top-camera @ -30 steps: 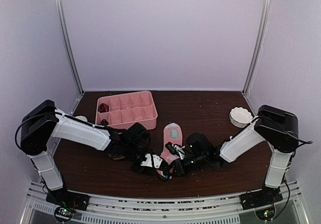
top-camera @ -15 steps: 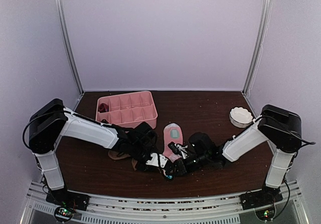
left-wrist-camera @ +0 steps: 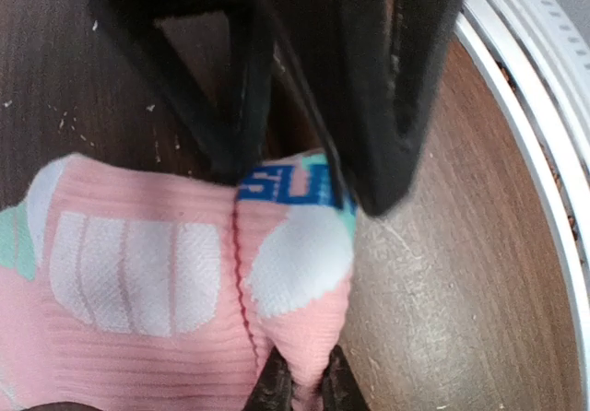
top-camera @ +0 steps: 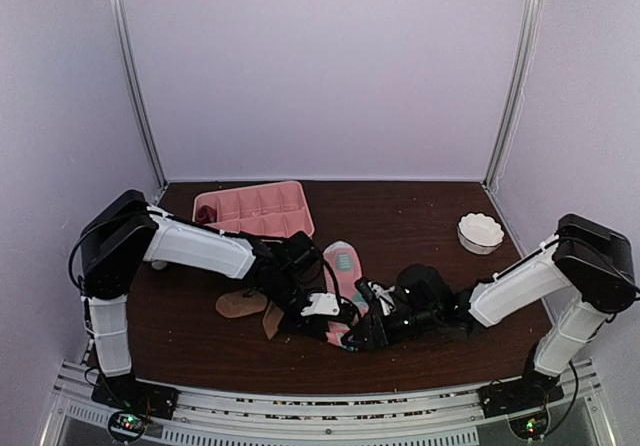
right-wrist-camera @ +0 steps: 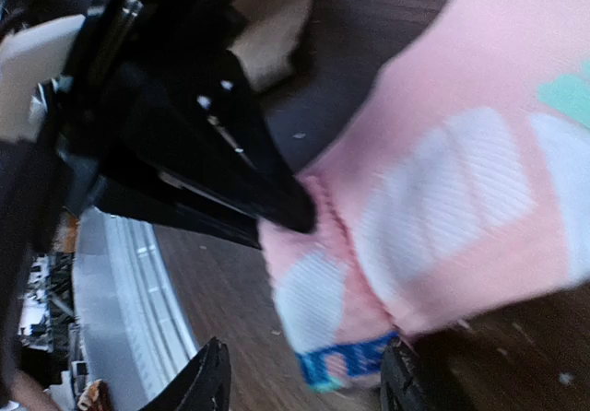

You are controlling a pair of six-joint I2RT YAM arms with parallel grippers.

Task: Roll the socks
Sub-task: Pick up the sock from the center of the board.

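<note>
A pink sock (top-camera: pixel 342 263) with white and mint patches lies mid-table, its toe end toward the back. My left gripper (left-wrist-camera: pixel 304 389) is shut on a fold of this pink sock (left-wrist-camera: pixel 184 282) near its blue-banded end. My right gripper (right-wrist-camera: pixel 306 385) stands open, its fingertips (right-wrist-camera: pixel 210 374) either side of that blue-banded end of the pink sock (right-wrist-camera: pixel 442 217) without pressing it. In the top view the left gripper (top-camera: pixel 334 309) and right gripper (top-camera: pixel 364 332) meet at the sock's near end. Two tan socks (top-camera: pixel 240 303) lie flat to the left.
A pink divided tray (top-camera: pixel 262 228) stands at the back left with a dark red bundle (top-camera: pixel 206 213) in one compartment. A white bowl (top-camera: pixel 480 232) sits at the back right. The metal rail (top-camera: pixel 320 406) runs along the near table edge, close to both grippers.
The left gripper has closed on the pink sock's end. The right gripper has opened and let go of it. Both grippers have shifted slightly to the right.
</note>
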